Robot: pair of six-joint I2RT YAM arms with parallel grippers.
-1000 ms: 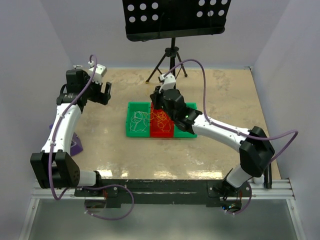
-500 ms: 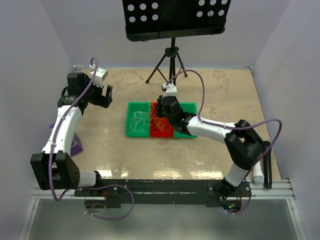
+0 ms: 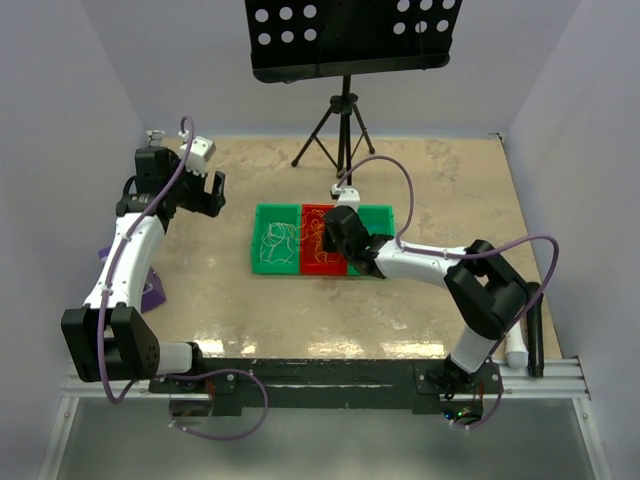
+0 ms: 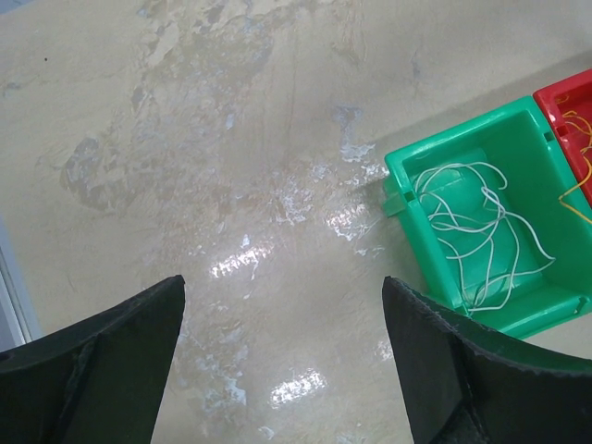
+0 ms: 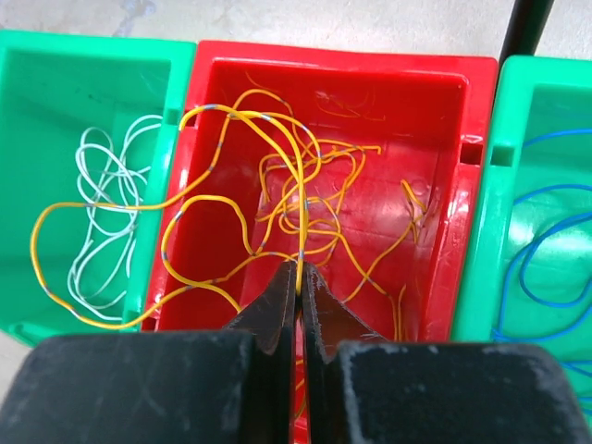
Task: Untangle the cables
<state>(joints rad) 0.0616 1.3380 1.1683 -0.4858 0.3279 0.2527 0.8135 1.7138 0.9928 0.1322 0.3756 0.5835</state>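
Three bins stand in a row mid-table. A yellow-orange cable (image 5: 301,231) lies tangled in the red bin (image 5: 342,55), and one of its loops hangs over the wall into the left green bin (image 5: 28,111). That bin holds a whitish cable (image 5: 106,213), and a blue cable (image 5: 546,250) lies in the right green bin (image 5: 555,102). My right gripper (image 5: 299,268) is shut on a yellow strand at the red bin's near side. My left gripper (image 4: 282,282) hangs open over bare table, left of the whitish cable (image 4: 472,231). From above, the left gripper (image 3: 207,195) sits well apart from the right gripper (image 3: 335,240).
A music stand's tripod (image 3: 343,120) rises behind the bins, and one black leg (image 5: 527,23) shows past the red bin. A purple object (image 3: 150,290) lies by the left arm's base. White walls close in the table on three sides.
My right arm has folded in and drawn its gripper toward the near side of the red bin, still shut. The left arm has hardly moved.
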